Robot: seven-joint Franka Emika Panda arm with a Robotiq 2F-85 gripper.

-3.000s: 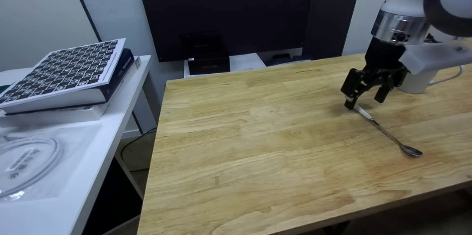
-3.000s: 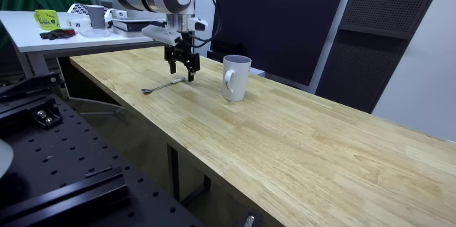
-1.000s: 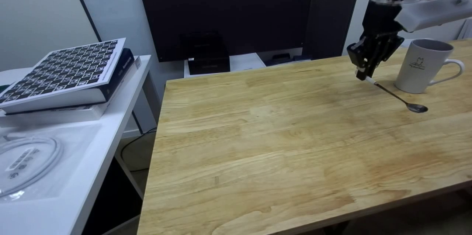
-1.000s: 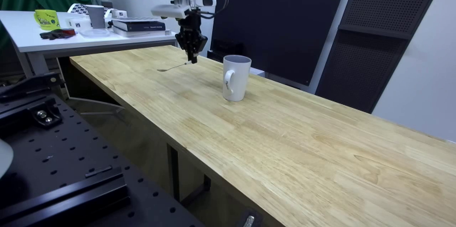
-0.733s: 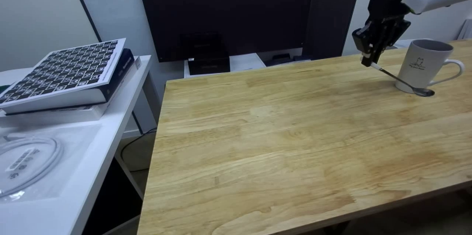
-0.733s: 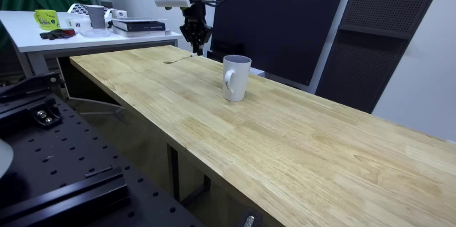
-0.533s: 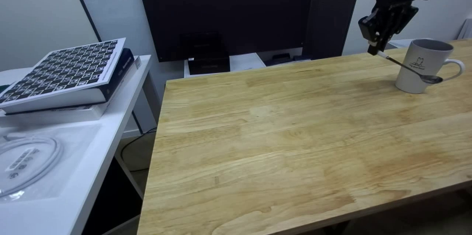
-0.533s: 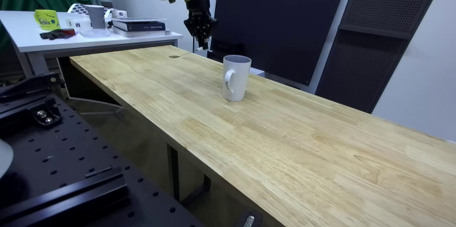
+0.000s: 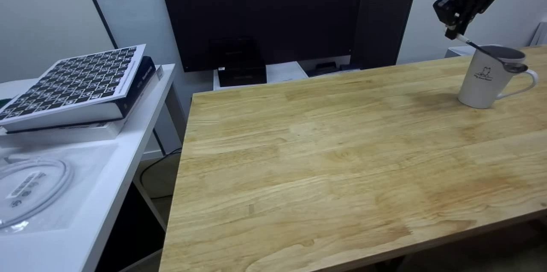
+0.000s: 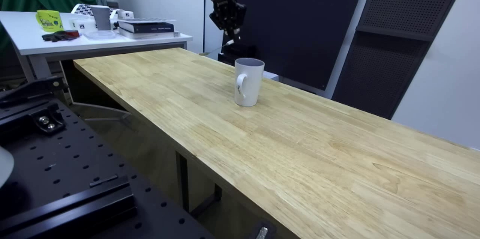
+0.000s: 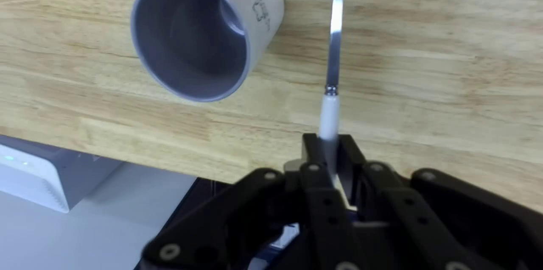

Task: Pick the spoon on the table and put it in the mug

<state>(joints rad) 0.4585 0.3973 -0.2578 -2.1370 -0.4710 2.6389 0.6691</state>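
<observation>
My gripper [image 11: 329, 143] is shut on the white end of the spoon [image 11: 335, 45], seen up close in the wrist view. From there the metal shaft runs away past the mug's side, its bowl beyond the top edge. Raised off the wooden table [image 9: 320, 169], the spoon [image 9: 491, 55] slants down from the gripper [image 9: 454, 33] in an exterior view, its bowl overlapping the mug's rim by sight. The light mug [image 9: 483, 82] stands upright with its handle to the side. In the wrist view the mug [image 11: 263, 7] shows an unfilled inside, apart from the spoon.
A white side table [image 9: 141, 105] carries stacked books [image 9: 81, 92] and a bagged cable [image 9: 34, 186]. In an exterior view a yellow-green mug [image 10: 49, 20] and grey cup [image 10: 101, 17] stand there too. A dark panel [image 10: 292, 17] rises behind the wooden table.
Three seconds ago my gripper was open at the handle of the spoon lying on the table. It has since shut on it and lifted it, rising further and toward the mug in the last half second.
</observation>
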